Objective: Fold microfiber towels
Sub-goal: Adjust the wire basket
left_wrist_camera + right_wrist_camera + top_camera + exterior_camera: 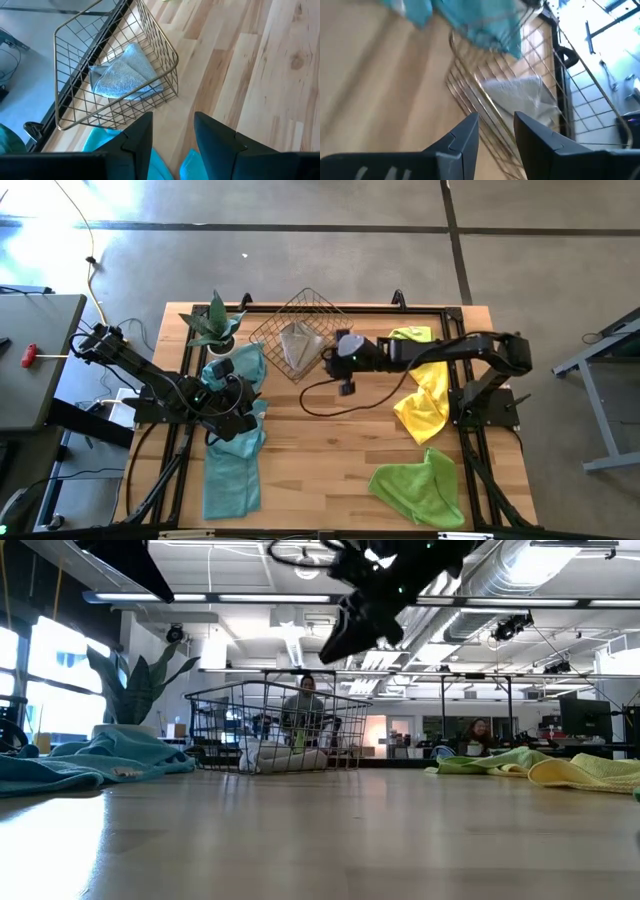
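Reaching between folds, we held our right gripper (346, 388) part open and empty just beside the wire basket (268, 332), where a grey towel (297, 345) lay. Our left gripper (172, 134), likewise empty, hovered at nine o'clock over the teal towel (232, 470). Next, we judged, came pinching the basket's rim.

Grey towel (125, 75), gold basket (165, 45)

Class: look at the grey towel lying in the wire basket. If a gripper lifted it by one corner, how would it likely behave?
The grey towel lies crumpled in soft folds, so it would probably hang floppy rather than hold its shape. It looks thin, so likely light. Being inside the wire basket, its nap might snag on the wires.
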`<action>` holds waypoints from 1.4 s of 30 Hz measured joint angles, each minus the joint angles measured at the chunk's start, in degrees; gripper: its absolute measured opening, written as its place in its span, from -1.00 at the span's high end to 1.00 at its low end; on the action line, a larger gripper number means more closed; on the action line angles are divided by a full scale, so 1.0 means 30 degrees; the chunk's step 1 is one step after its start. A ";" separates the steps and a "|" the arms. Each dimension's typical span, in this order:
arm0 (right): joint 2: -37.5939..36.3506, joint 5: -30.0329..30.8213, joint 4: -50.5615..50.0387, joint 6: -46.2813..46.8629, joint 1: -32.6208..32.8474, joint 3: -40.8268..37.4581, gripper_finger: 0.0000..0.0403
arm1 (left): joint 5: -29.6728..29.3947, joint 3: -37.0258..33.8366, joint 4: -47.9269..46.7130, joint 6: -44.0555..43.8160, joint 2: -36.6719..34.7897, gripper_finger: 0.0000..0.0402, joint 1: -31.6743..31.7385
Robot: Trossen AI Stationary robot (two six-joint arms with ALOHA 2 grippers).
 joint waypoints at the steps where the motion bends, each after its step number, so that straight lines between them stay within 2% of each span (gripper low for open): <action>1: 0.0094 -0.0038 -0.0115 -0.0726 -0.0344 0.0000 0.41 | 0.0011 0.0000 0.0000 -0.0003 0.0000 0.34 0.0000; 5: 0.0180 -0.0366 -0.0691 -0.1681 -0.1902 -0.0015 0.41 | 0.0097 0.0000 -0.0001 0.0001 0.0000 0.34 0.0001; 12: 0.0378 -0.3583 -0.0782 -0.0778 -0.3608 -0.0015 0.41 | 0.0124 0.0000 0.0000 0.0028 0.0000 0.34 0.0000; 21: 0.1612 -0.3349 -0.0054 -0.3117 -0.3744 -0.0029 0.41 | 0.0063 0.0000 0.0010 0.0020 0.0000 0.34 0.0002; 28: 0.2108 -0.3225 0.0287 -0.3175 -0.4054 -0.0029 0.43 | 0.0131 0.0000 0.0000 0.0010 0.0000 0.34 -0.0002; 31: 0.2103 -0.3205 0.0135 -0.3135 -0.4064 -0.0029 0.53 | 0.0131 0.0000 0.0000 0.0016 0.0000 0.34 -0.0006; 37: 0.2010 -0.3245 -0.0383 -0.3062 -0.3979 0.0007 0.92 | 0.0145 0.0000 0.0000 0.0053 0.0000 0.34 -0.0005; 42: 0.1762 -0.1114 -0.1019 0.1010 -0.3756 -0.0007 0.94 | 0.0156 0.0000 -0.0018 0.0053 0.0000 0.34 0.0002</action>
